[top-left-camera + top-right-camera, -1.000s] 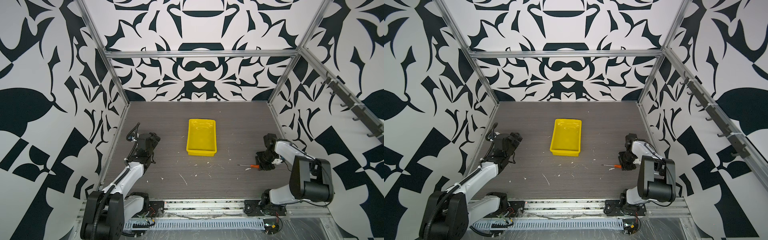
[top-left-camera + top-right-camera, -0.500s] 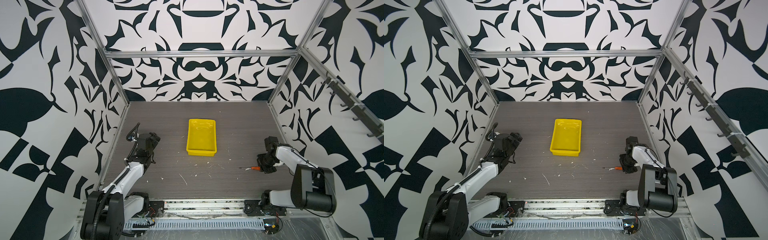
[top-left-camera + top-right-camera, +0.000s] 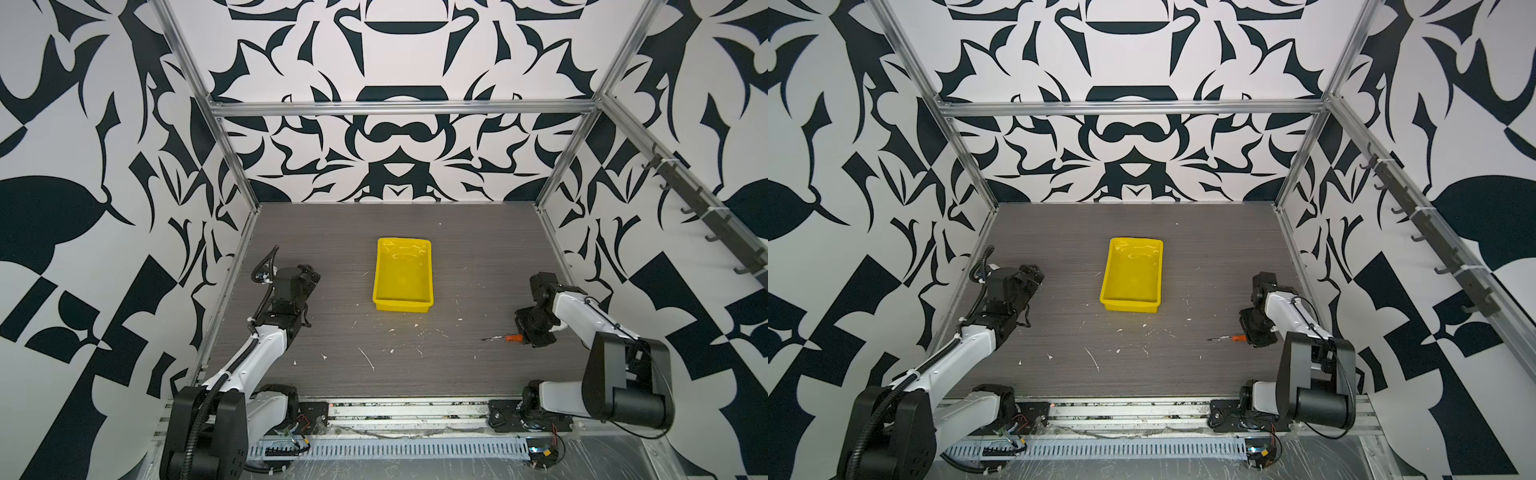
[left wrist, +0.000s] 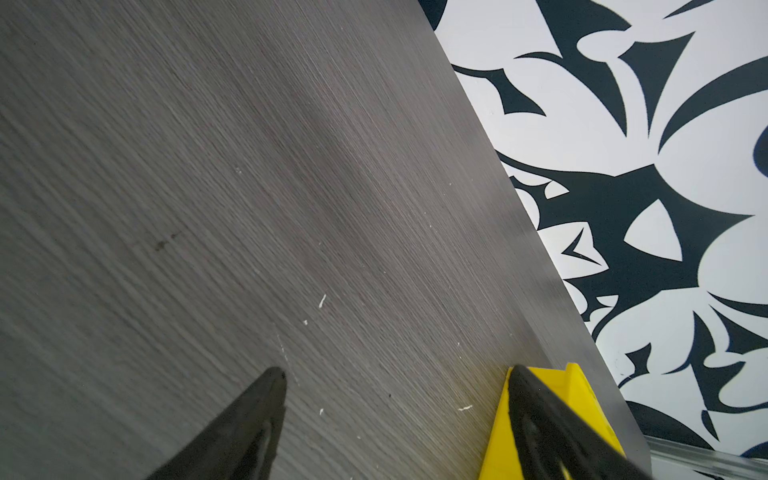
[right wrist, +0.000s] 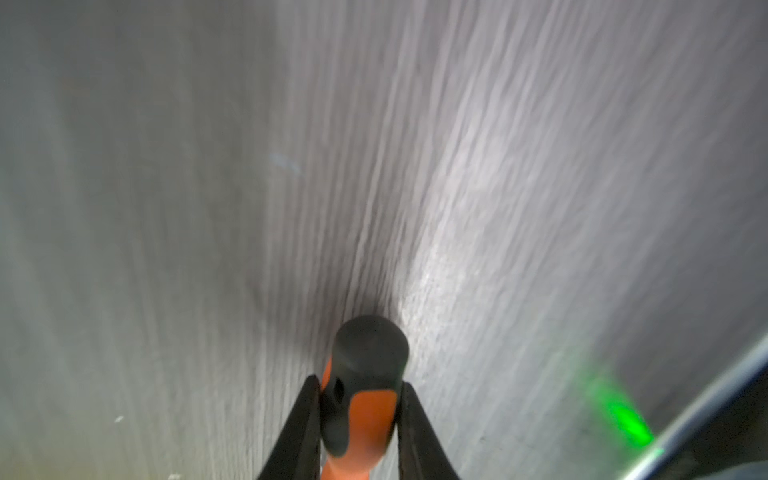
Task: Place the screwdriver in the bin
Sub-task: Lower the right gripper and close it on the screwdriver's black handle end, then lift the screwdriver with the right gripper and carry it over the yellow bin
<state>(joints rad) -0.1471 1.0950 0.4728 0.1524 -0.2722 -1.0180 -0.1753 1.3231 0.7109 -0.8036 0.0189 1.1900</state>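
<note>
Patterned walls surround a grey desk (image 3: 415, 374). In both top views the right claw (image 3: 528, 336), looser a second ago, is now clamped on the screwdriver (image 3: 508, 338), which lies low at the desk, well apart from the bin (image 3: 402, 306). The grasp is judged done; lift and carry remain.

In the left wrist view the left claw (image 4: 395, 374) is seen spread open and empty, with a bin corner (image 4: 575, 380) behind one finger.

Only in the right wrist view is the pinch on the orange-black handle confirmed.
</note>
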